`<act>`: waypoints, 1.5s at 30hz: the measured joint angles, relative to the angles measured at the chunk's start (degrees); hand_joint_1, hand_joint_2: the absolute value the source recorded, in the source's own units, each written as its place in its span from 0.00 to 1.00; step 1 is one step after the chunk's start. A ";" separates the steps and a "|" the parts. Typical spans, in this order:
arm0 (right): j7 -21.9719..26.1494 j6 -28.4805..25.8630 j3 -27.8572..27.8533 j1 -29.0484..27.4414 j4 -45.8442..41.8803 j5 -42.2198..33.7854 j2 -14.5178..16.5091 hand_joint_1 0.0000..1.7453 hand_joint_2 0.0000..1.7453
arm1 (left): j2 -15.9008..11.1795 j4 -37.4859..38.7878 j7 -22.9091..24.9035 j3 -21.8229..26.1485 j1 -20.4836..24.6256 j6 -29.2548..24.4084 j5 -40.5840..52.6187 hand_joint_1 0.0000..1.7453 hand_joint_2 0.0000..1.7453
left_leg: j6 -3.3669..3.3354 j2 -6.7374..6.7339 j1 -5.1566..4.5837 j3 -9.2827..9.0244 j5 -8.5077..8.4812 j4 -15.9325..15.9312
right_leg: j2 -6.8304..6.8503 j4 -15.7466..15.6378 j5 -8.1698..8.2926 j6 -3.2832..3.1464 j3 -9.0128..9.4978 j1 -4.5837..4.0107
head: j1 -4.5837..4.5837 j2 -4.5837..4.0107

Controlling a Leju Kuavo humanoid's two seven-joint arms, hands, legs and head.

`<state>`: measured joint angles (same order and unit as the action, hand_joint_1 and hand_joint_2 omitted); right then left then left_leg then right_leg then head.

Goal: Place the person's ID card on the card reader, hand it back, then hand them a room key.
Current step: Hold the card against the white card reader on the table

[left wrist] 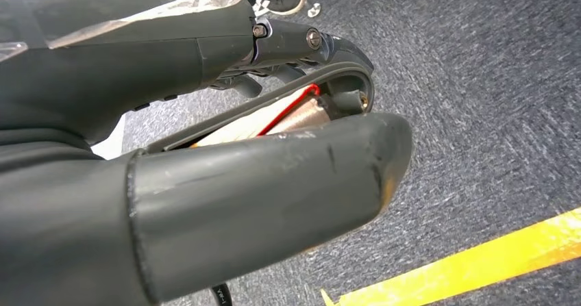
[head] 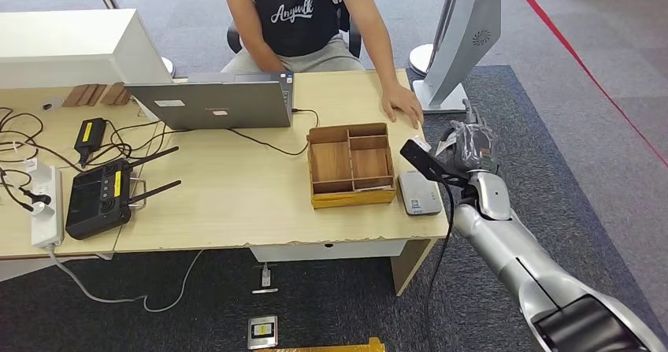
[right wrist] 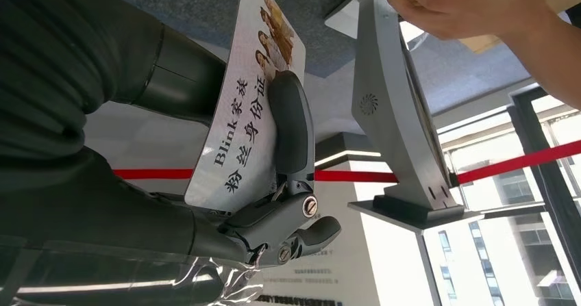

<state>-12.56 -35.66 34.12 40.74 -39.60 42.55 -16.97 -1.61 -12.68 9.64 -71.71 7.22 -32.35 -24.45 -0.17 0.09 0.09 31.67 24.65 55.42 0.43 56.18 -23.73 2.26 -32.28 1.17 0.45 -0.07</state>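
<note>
Wooden desk (head: 236,202) standing on grey carpet. The right hand (head: 466,146) is hovering off the desk's corner, fingers (right wrist: 291,124) clamping the ID card (right wrist: 240,114). Card reader (head: 418,192) is lying just beside it; person's hand (head: 402,104) is resting nearby. Left hand (left wrist: 205,183) grip: cannot tell.

Tight spot at the table's right edge: the card reader (head: 418,192) sits just beside the wooden divider box (head: 350,165), and the person's hand (head: 403,104) rests at the far right corner. Laptop (head: 213,102) and cables crowd the far side; bare tabletop (head: 228,202) runs along the near edge.
</note>
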 joint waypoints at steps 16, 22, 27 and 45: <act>1.67 0.97 -0.78 -3.50 0.30 -0.63 -0.26 1.00 1.00 | 0.06 0.00 0.38 0.08 -0.02 -0.71 -0.34 0.00 0.00 | 0.00 0.00 0.00 0.01 0.00 -0.01 | 0.00 0.00 0.00 0.00 0.00 0.00 | 0.00 0.00; 1.97 1.56 -0.41 -4.62 1.22 -0.85 0.89 1.00 1.00 | 0.25 0.00 0.55 0.08 0.00 -0.72 -0.21 0.00 0.00 | 0.00 -0.01 0.00 0.01 0.00 -0.01 | 0.00 0.01 0.00 0.00 0.00 0.00 | 0.01 0.00; 1.98 1.56 -0.12 -5.68 2.40 -1.51 1.69 1.00 1.00 | 0.27 0.00 0.66 0.08 0.01 -0.72 0.03 0.00 0.00 | 0.00 0.00 0.00 0.02 0.00 -0.01 | 0.00 0.00 0.00 0.00 0.00 0.00 | 0.00 0.00; 1.43 1.59 -0.07 -7.50 5.57 -2.69 2.60 1.00 1.00 | 0.27 0.00 1.01 0.07 0.00 -0.69 0.35 0.00 0.00 | 0.00 -0.01 0.00 0.01 0.00 -0.01 | 0.00 0.00 -0.01 0.00 0.00 0.00 | -0.01 0.00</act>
<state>-11.13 -34.07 34.05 33.24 -34.04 39.86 -14.37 -1.33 -12.68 10.64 -71.64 7.22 -33.05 -24.09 -0.17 0.08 0.09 31.68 24.66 55.41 0.43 56.18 -23.73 2.26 -32.28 1.16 0.45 -0.07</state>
